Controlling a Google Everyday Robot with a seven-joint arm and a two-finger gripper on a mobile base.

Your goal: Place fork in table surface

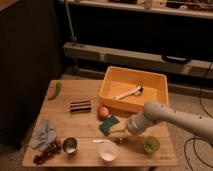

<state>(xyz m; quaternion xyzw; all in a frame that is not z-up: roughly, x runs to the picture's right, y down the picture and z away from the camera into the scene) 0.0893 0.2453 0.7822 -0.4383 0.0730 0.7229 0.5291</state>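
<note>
The fork [100, 141] lies flat on the counter [80, 126] near its front edge, just behind the white bowl [107, 151] and between the small metal cup [69, 145] and the hand [121, 137]. The hand hangs low over the front half of the counter with its fingers spread, just in front of the green sponge [108, 124]; whether it touches the fork's near end cannot be told. The yellow bin [111, 80] stands at the back right corner, a white-handled utensil [129, 92] inside.
</note>
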